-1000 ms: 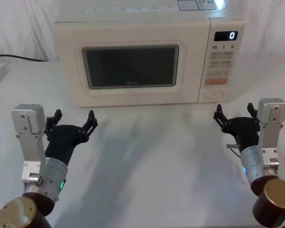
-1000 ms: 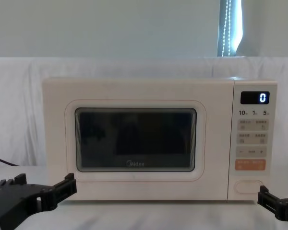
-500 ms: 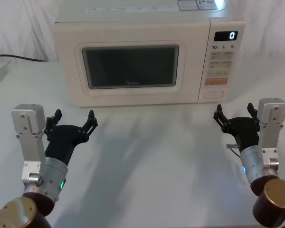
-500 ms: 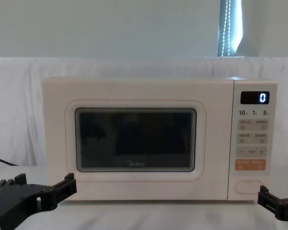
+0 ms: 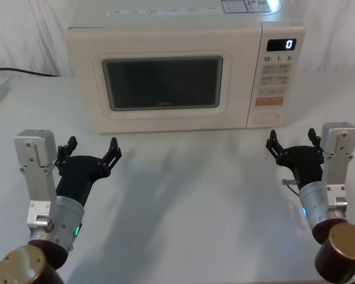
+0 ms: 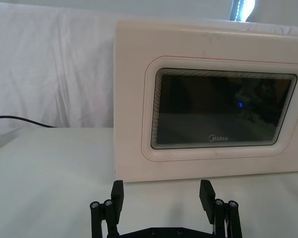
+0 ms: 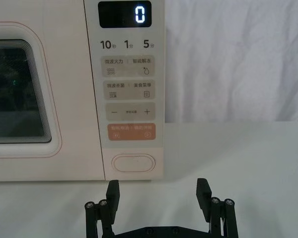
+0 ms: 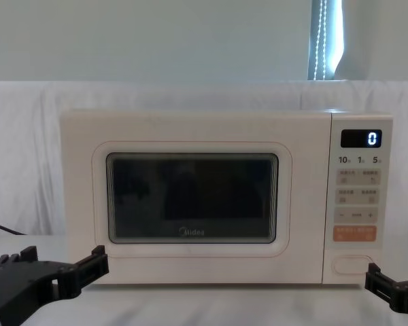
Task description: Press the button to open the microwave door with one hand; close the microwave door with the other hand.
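A cream microwave stands at the back of the table, its door [image 5: 163, 83] [image 8: 190, 197] [image 6: 223, 111] shut flush with the body. The cream oval button [image 5: 267, 117] [image 7: 133, 163] [image 8: 352, 263] sits lowest on the control panel, under the orange key. My left gripper [image 5: 92, 148] [image 6: 161, 196] hovers open in front of the door's left part, a short way off. In front of the panel, my right gripper [image 5: 292, 139] [image 7: 158, 194] is open too, lined up with the button but apart from it. Both hold nothing.
The display [image 5: 281, 44] reads 0. A black cable [image 5: 23, 71] runs along the table at the far left by the white backdrop. White tabletop [image 5: 189, 195] lies between the two arms and in front of the microwave.
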Robot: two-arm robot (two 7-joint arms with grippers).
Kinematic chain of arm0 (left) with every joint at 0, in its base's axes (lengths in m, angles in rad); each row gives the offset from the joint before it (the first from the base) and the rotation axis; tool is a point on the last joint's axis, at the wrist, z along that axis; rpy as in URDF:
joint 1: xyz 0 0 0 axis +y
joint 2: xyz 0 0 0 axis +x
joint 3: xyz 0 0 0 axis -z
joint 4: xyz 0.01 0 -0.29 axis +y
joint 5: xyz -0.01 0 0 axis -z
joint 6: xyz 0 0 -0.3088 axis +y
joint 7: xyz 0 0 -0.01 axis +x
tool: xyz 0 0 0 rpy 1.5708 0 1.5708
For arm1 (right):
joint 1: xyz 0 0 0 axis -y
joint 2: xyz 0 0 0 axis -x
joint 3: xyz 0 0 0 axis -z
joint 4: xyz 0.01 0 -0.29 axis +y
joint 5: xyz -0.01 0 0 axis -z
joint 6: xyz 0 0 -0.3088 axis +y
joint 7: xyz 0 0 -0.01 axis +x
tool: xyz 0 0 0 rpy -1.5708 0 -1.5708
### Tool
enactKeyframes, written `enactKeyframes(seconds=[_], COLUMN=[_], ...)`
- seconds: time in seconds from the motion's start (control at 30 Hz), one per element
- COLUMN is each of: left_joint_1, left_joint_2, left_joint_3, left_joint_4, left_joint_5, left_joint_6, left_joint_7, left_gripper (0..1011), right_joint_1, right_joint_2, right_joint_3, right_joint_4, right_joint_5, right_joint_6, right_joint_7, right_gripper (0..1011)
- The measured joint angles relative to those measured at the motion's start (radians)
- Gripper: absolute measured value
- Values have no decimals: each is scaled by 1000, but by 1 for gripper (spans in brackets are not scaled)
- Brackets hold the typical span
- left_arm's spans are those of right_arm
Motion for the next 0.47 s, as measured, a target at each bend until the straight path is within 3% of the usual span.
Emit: enactKeyframes(seconds=[0.47], left_joint_1=[0], left_joint_2=[0], left_joint_3=[0], left_joint_4=[0], left_joint_5=[0], left_joint_6=[0], left_joint_7=[0], left_gripper=[1001], right_joint_1=[0], right_joint_2=[0], right_joint_3=[0], right_joint_4=[0], right_joint_5=[0], right_joint_6=[0], right_joint_7=[0], right_gripper=[1002])
